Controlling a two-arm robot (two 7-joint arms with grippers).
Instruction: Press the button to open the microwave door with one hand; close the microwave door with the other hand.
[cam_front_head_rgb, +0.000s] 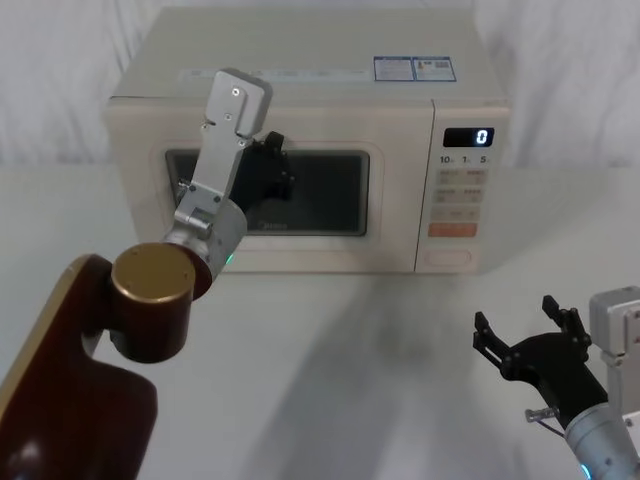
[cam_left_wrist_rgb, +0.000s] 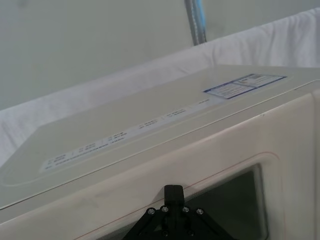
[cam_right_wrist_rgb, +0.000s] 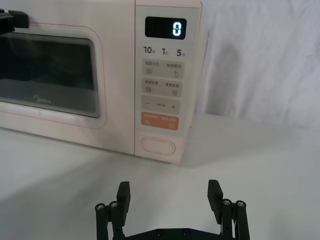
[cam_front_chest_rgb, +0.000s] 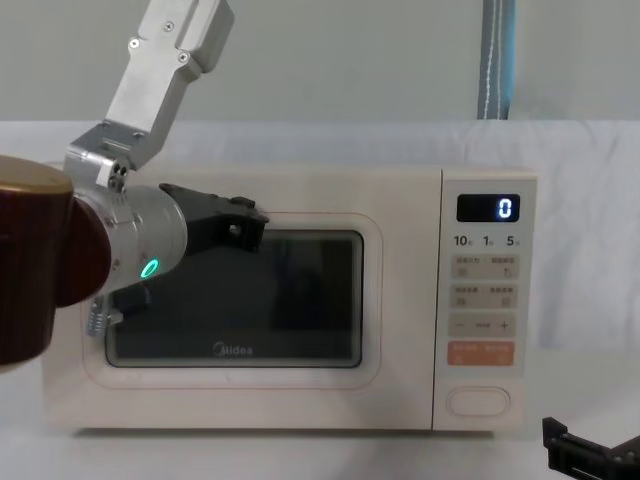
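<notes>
On the white tabletop (cam_front_head_rgb: 330, 380), the microwave door (cam_front_head_rgb: 265, 192) sits flush. The left hand (cam_front_head_rgb: 272, 165) meets its glass, spread impossible to tell; the right hand (cam_right_wrist_rgb: 169, 196) hangs wide near the front-right corner.

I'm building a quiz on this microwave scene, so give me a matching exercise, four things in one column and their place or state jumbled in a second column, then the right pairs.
1. microwave door
2. button
3. left gripper
4. right gripper

A. low over the table, fingers apart
B. shut flush
C. up at the door's window
D. bottom of the key panel, under the orange key

Pairs: 1-B, 2-D, 3-C, 4-A
</notes>
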